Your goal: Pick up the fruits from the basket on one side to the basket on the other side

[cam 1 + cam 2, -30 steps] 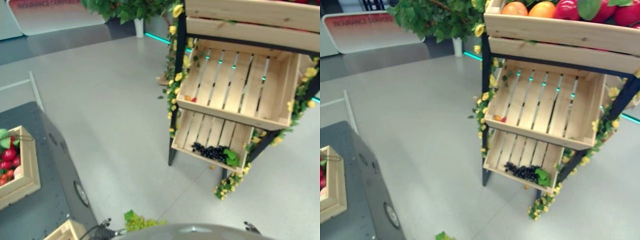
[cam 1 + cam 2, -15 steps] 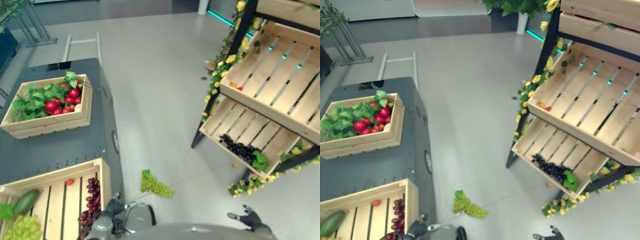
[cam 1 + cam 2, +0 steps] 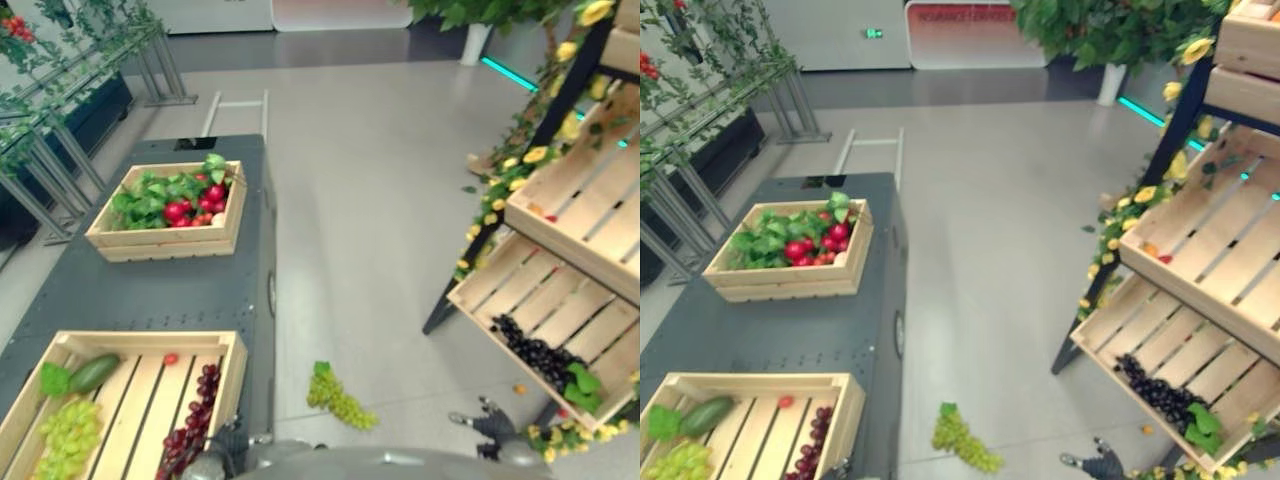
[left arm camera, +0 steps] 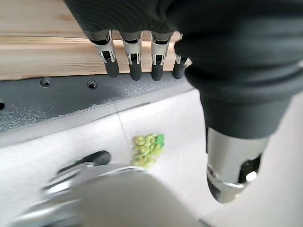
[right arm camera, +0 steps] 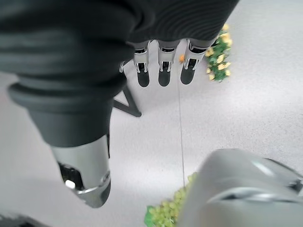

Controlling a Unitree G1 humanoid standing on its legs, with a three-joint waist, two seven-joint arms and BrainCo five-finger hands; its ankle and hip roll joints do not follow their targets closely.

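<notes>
A bunch of green grapes [image 3: 342,400] lies on the floor between the grey table [image 3: 150,290] and the shelf stand. The near wooden crate [image 3: 140,340] on the table holds green grapes [image 3: 65,440], dark red grapes [image 3: 192,420], a green cucumber-like fruit [image 3: 92,372] and a small tomato. The far crate [image 3: 165,242] holds red fruits among leaves. My left hand [image 4: 135,66] hangs open beside the near crate's wall, holding nothing. My right hand [image 3: 487,428] hangs open low over the floor, its fingers [image 5: 163,71] straight and empty.
A black-framed stand at the right carries slanted wooden crates [image 3: 590,210]; the lowest crate [image 3: 520,300] holds black grapes [image 3: 535,352]. Yellow flower garlands [image 3: 500,200] trail down its legs. Metal racks with vines [image 3: 60,120] stand left of the table.
The camera has swung left, so the table and both its crates have come further into view and the stand has slid right. The grapes on the floor have stayed put.
</notes>
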